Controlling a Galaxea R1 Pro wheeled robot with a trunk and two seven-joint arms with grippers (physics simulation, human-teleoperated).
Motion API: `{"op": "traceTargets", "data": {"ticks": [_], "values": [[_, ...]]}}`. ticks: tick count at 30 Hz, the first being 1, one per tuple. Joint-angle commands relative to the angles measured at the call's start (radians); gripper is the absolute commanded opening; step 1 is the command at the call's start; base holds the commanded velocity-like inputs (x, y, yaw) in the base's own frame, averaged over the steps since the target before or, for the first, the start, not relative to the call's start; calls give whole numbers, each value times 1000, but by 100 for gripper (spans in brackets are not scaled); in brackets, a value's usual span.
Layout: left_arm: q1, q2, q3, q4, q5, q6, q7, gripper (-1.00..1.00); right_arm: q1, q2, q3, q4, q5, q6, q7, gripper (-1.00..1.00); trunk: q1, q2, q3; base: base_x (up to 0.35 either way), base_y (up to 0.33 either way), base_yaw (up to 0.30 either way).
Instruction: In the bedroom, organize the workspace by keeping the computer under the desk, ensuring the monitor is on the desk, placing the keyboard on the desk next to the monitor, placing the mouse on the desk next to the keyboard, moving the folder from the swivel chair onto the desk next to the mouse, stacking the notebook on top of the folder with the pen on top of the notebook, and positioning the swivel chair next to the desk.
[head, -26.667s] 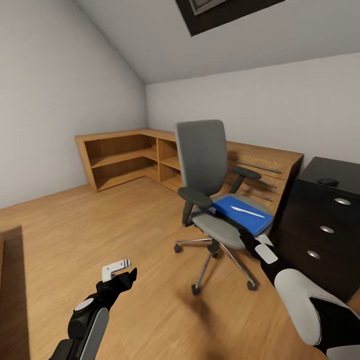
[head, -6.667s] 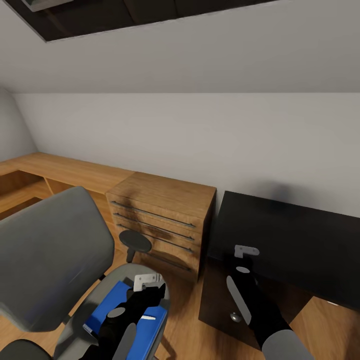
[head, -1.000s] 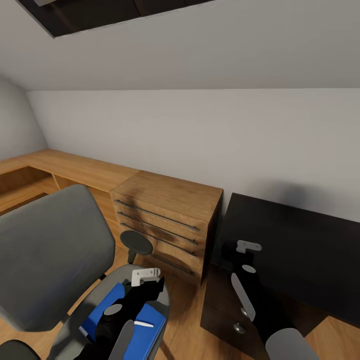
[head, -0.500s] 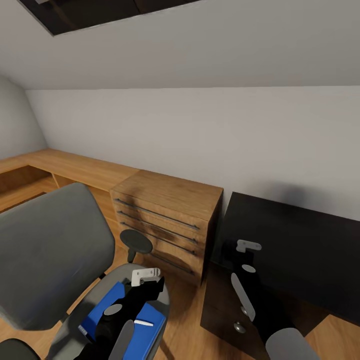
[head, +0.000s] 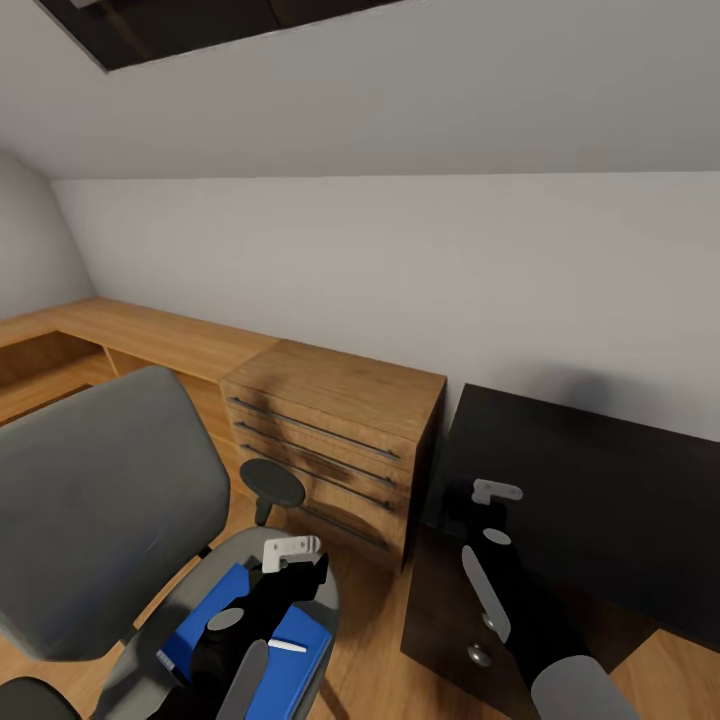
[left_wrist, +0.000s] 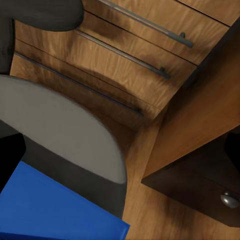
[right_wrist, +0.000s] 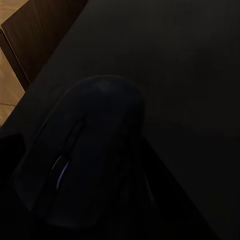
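Left end effector (head: 296, 556) hovers over the blue folder (head: 205, 628) on the swivel chair (head: 95, 510), grip state unclear; folder looks light, stiff, best pinched at its overhanging edge; right end effector (head: 495, 497) above the mouse (right_wrist: 82, 150), state unclear.

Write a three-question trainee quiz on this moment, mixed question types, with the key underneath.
1. True or false: the folder lies on the swivel chair.
2. What small thing lies on the desk in front of the right gripper?
3. The left gripper hovers over: A) the desk, B) the chair seat, C) the wooden dresser.

Key: 1 true. 2 the mouse. 3 B.
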Motion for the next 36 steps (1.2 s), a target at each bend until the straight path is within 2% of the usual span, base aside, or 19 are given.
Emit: {"op": "traceTargets", "data": {"ticks": [1,6,7,11,20,28,31,36], "values": [[-1,1,-1,-1,11,3,9,100,0,0,4,7,-24,2,-6,-100,-4,7,2,0,0,0],[-1,1,-1,-1,10,2,9,100,0,0,4,7,-24,2,-6,-100,-23,42,18,0,0,0],[-1,1,-1,-1,10,2,9,100,0,0,4,7,-24,2,-6,100,-27,49,21,0,0,0],[-1,1,-1,-1,10,1,9,100,0,0,4,7,-24,5,-6,100,-42,77,33,0,0,0],[-1,1,-1,-1,10,1,9,100,0,0,4,4,-24,5,-6,100,-46,84,36,0,0,0],[-1,1,-1,-1,10,1,9,100,7,-2,4,-115,-23,10,-8,100,-77,140,62,0,0,0],[-1,1,-1,-1,10,1,9,100,30,-2,4,-182,-24,30,-8,100,-88,161,71,0,0,0],[-1,1,-1,-1,10,1,9,100,47,-1,4,-232,-24,54,-8,100,-107,196,87,0,0,0]]}}
